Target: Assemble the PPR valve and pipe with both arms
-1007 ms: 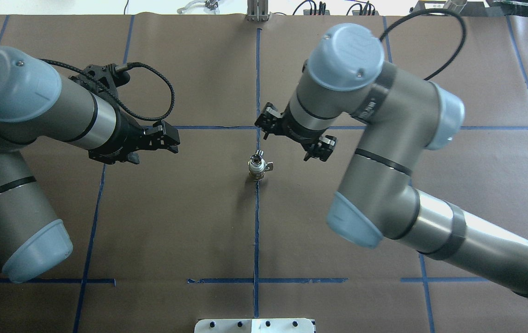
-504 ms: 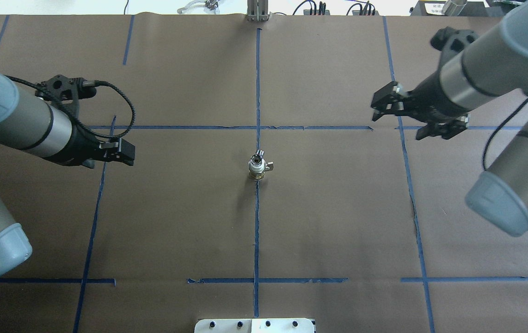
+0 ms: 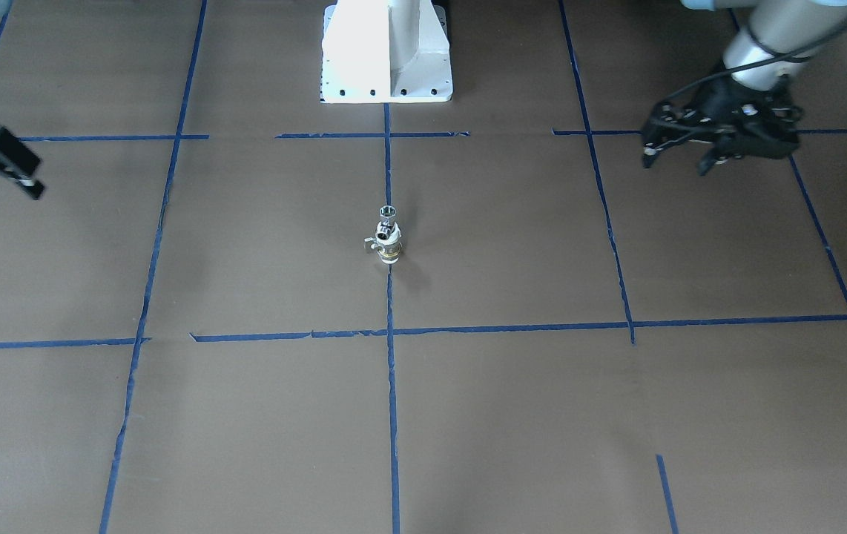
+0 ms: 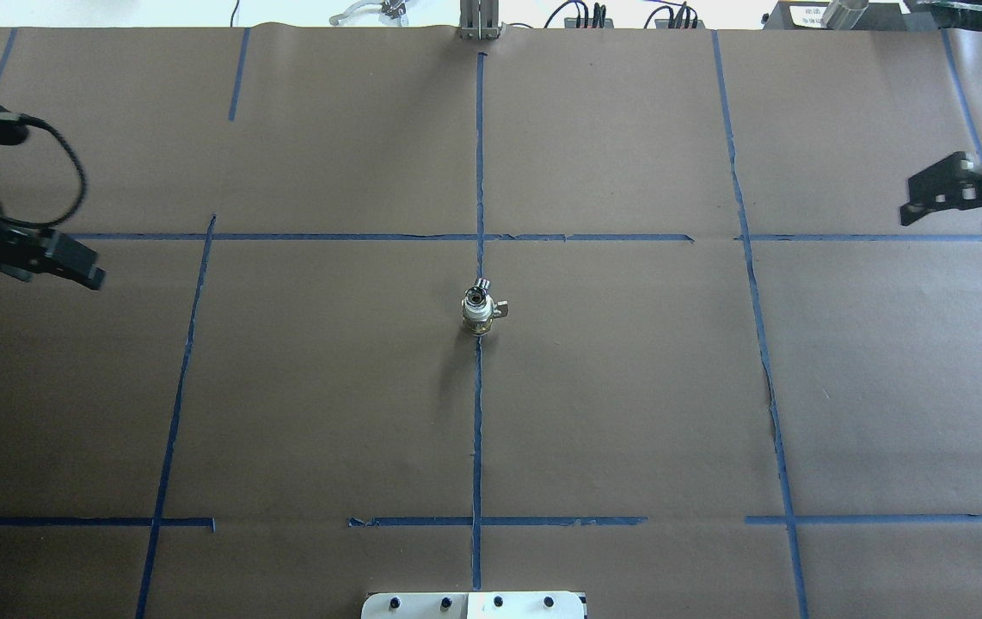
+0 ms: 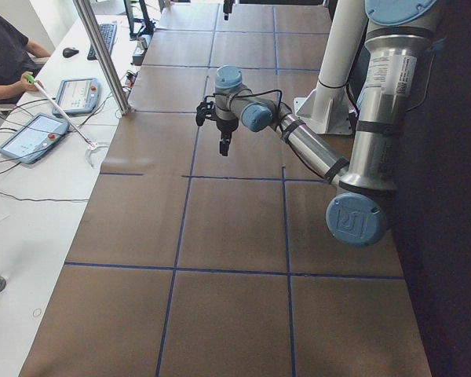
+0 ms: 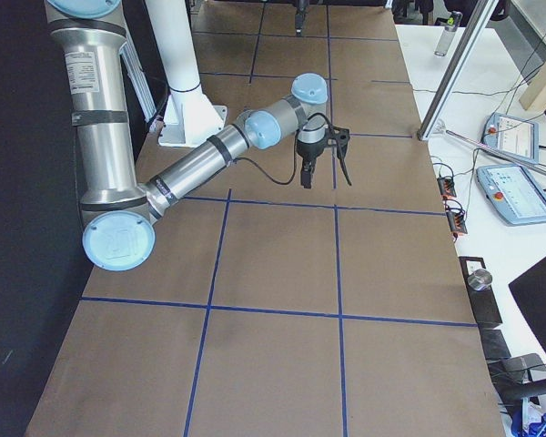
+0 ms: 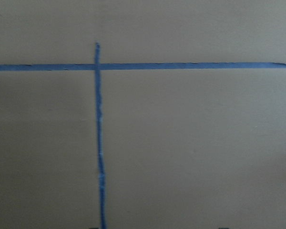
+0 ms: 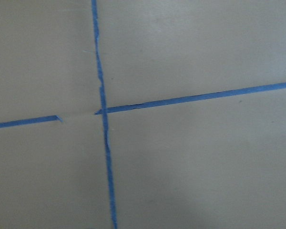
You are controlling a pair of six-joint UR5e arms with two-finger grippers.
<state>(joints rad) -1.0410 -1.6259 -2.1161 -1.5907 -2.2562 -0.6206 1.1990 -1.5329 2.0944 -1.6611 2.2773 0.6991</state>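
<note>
One PPR valve (image 3: 389,252), one pipe (image 3: 388,216) stacked upright; two grippers: left gripper (image 3: 676,159), right gripper (image 4: 947,220), both jaws wide.

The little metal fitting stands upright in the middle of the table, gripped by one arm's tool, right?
Not gripped. The overhead view shows the fitting standing upright alone on the blue tape line, while the left tool and right tool hang open far out to either side.

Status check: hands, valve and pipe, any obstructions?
Left hand open, empty, out wide. Right hand open, empty, out wide. Pipe stacked on PPR valve, upright at table centre. Nothing in the way.
</note>
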